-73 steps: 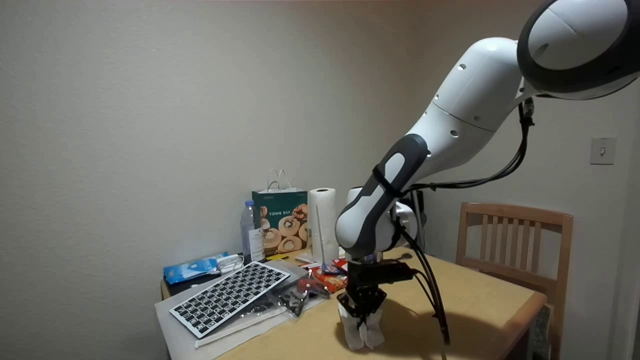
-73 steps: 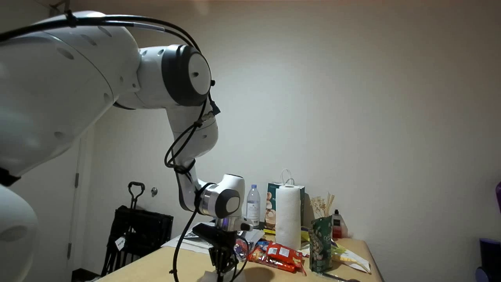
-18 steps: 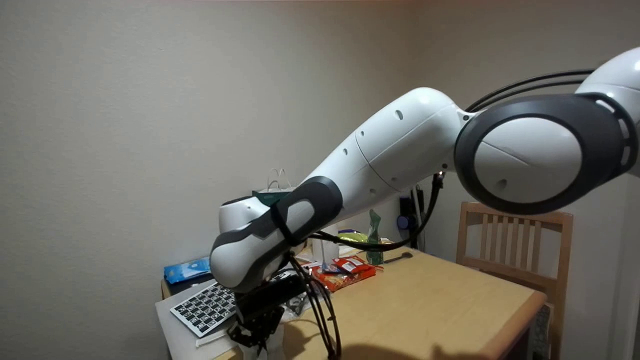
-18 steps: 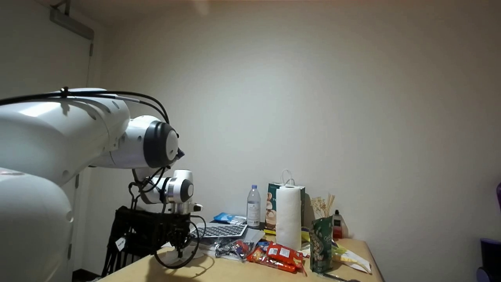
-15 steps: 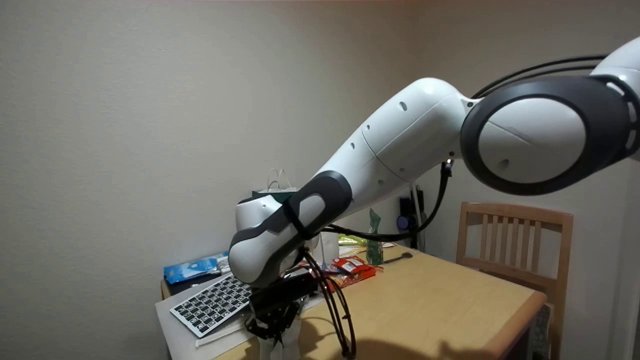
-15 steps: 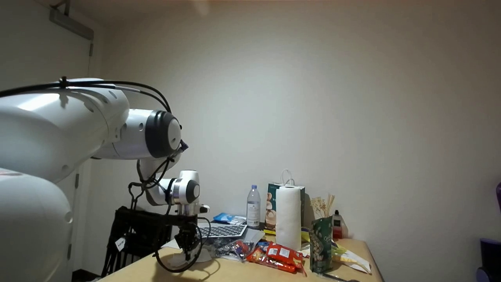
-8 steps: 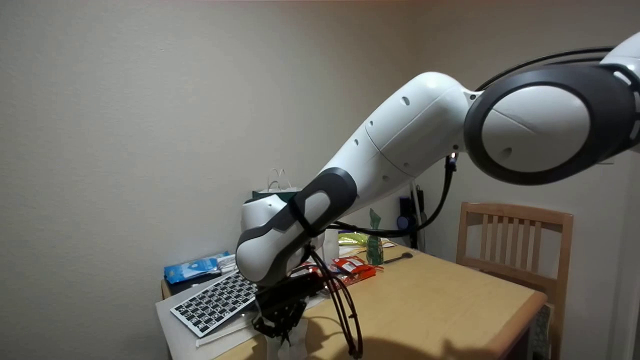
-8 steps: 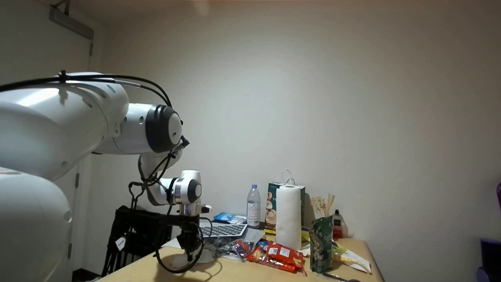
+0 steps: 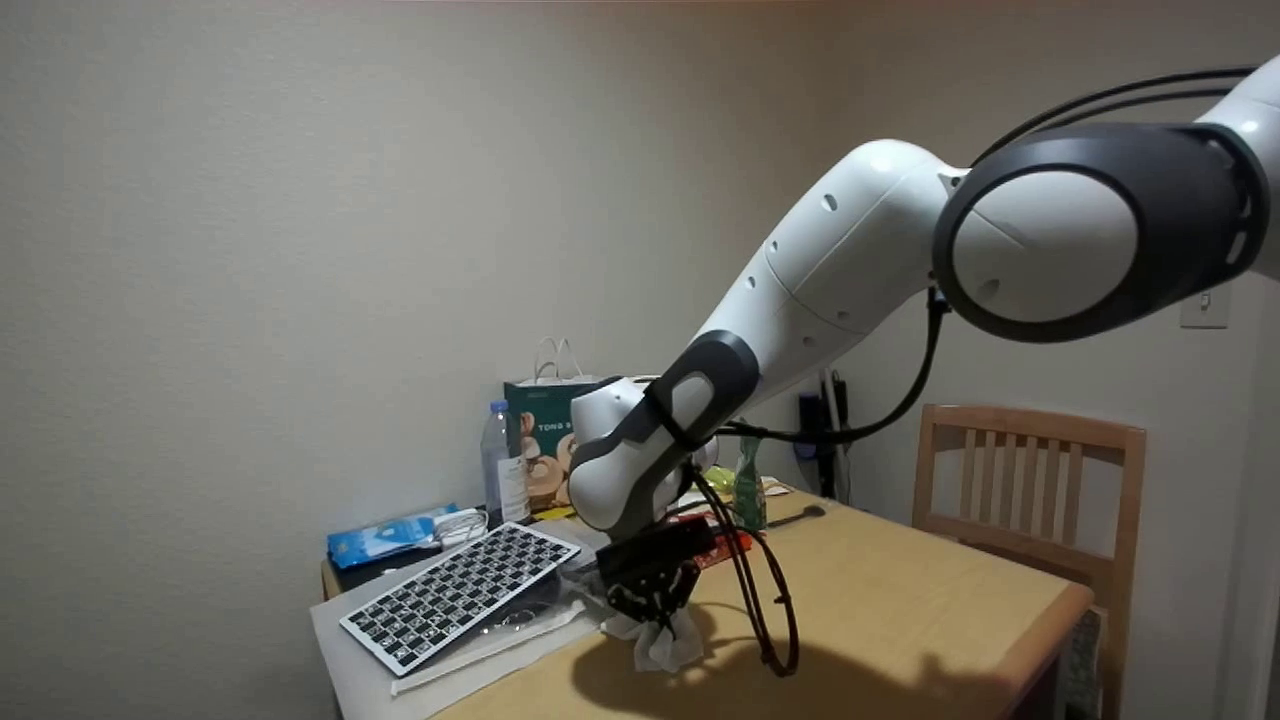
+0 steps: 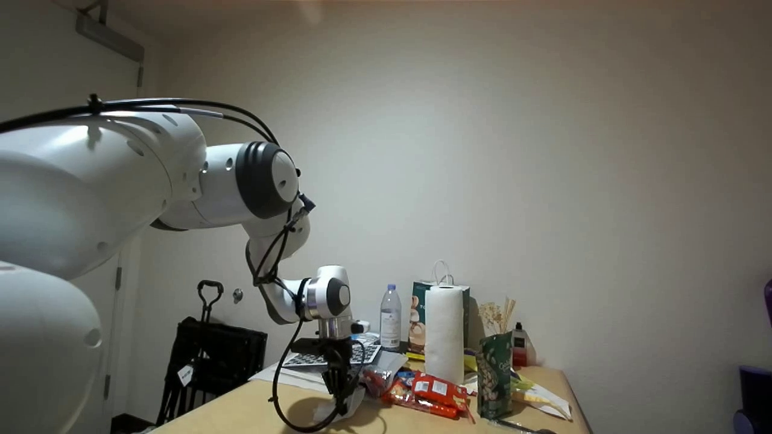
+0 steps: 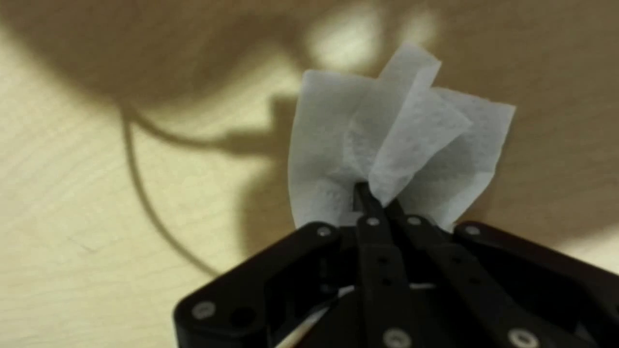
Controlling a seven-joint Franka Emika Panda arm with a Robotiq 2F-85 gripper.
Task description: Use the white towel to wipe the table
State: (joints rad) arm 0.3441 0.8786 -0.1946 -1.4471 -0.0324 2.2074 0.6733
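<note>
My gripper (image 11: 379, 199) is shut on the white towel (image 11: 329, 140), pinching its middle so that creased flaps fan out past the fingertips. Beneath it lies the light wooden table (image 11: 159, 193), in shadow around the cloth. The towel (image 9: 668, 648) hangs below the gripper (image 9: 658, 622) in an exterior view, just beside the pale sheet under the keyboard. In an exterior view the cloth (image 10: 324, 411) is partly covered by the gripper (image 10: 341, 405) and a cable loop. Its lower edge is at table height; firm contact cannot be told.
A keyboard (image 9: 460, 595) lies tilted beside the towel. Red snack packets (image 10: 431, 395), a paper-towel roll (image 10: 445, 337), a bottle (image 10: 391, 319) and a green pouch (image 10: 494, 380) stand behind. A dark spoon (image 9: 800, 515) lies farther back. A wooden chair (image 9: 1030, 480) stands at the table's side.
Over the last half second the gripper, with the towel still pinched, has moved rightward in both exterior views. The whole keyboard and the bottle show again where the arm covered them.
</note>
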